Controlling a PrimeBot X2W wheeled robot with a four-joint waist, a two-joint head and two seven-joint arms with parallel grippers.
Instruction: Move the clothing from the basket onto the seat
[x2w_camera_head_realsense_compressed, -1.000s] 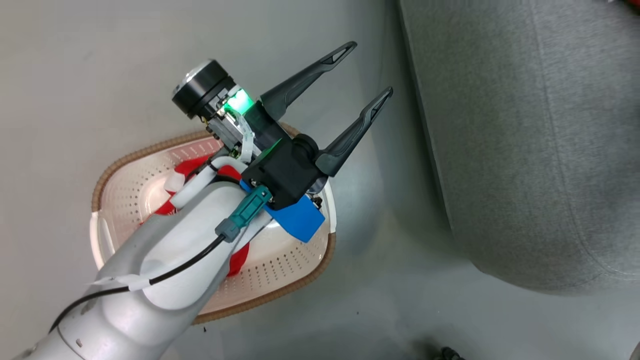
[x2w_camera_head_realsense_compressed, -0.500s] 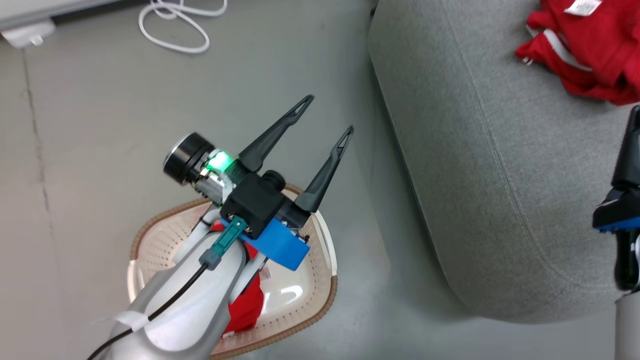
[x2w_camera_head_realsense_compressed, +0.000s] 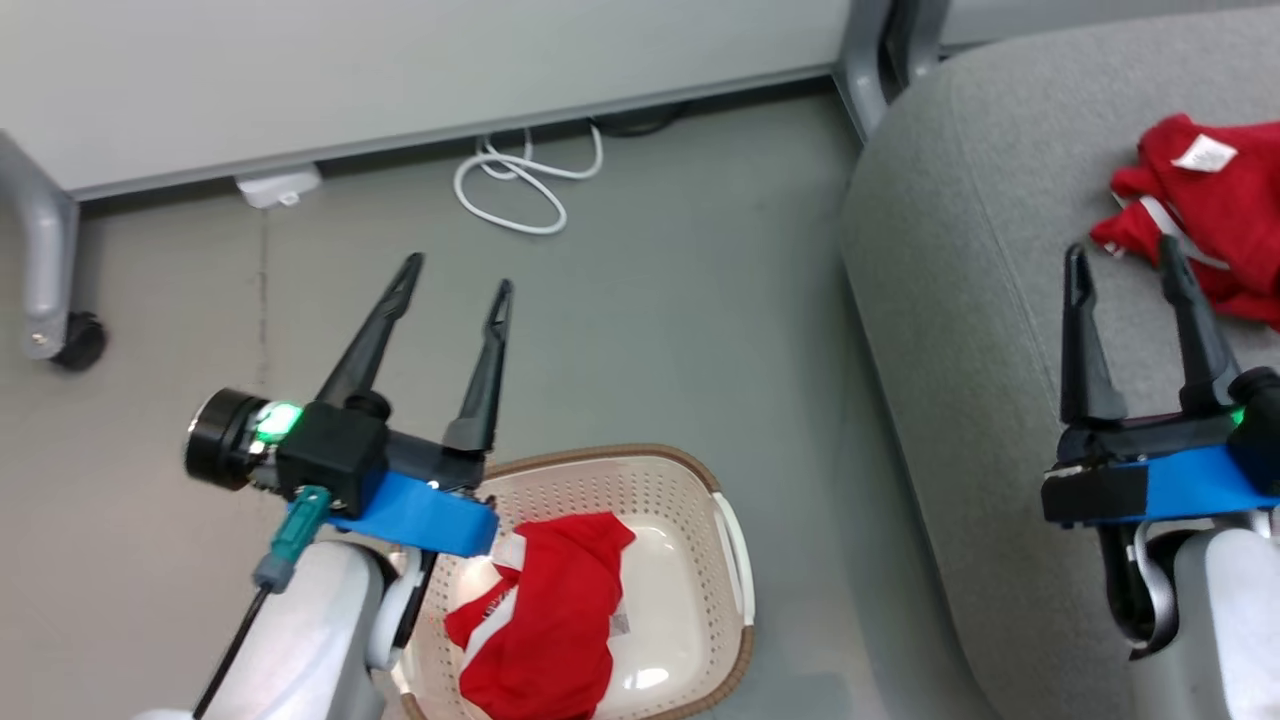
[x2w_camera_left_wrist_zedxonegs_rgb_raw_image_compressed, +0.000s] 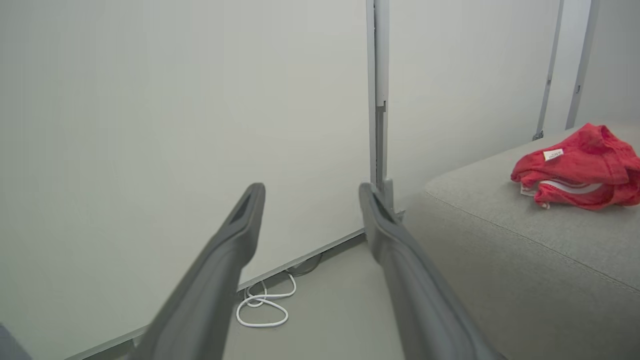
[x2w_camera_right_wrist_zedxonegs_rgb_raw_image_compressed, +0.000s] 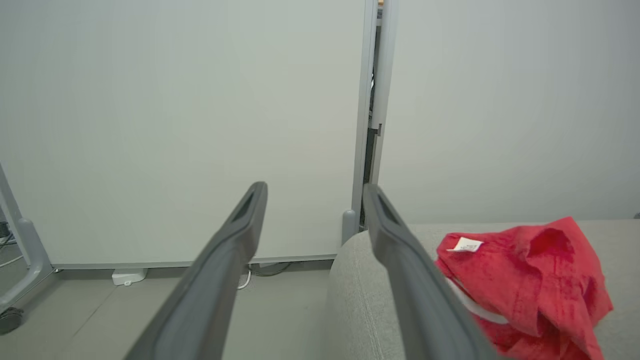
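Note:
One red garment (x2w_camera_head_realsense_compressed: 545, 610) with white trim lies crumpled in the cream perforated basket (x2w_camera_head_realsense_compressed: 735, 545) on the floor. A second red garment (x2w_camera_head_realsense_compressed: 1215, 210) with a white label rests on the grey seat (x2w_camera_head_realsense_compressed: 960, 300), and I see this garment (x2w_camera_left_wrist_zedxonegs_rgb_raw_image_compressed: 580, 167) (x2w_camera_right_wrist_zedxonegs_rgb_raw_image_compressed: 530, 280) in both wrist views too. My left gripper (x2w_camera_head_realsense_compressed: 455, 275) hangs open and empty above the floor just beyond the basket's far left corner. Over the seat's front part my right gripper (x2w_camera_head_realsense_compressed: 1120, 255) is open and empty, just short of the garment there.
A pale partition wall (x2w_camera_head_realsense_compressed: 400, 70) with a grey post (x2w_camera_head_realsense_compressed: 865, 50) runs along the back. A coiled white cable (x2w_camera_head_realsense_compressed: 520, 185) and a white plug block (x2w_camera_head_realsense_compressed: 278, 187) lie at its foot. A castor wheel (x2w_camera_head_realsense_compressed: 75, 340) of a grey frame stands at far left.
The head view has swung upward and away, bringing in the wall and cable. My left arm has lifted off the basket, uncovering the garment inside. My right gripper has come fully into view over the seat.

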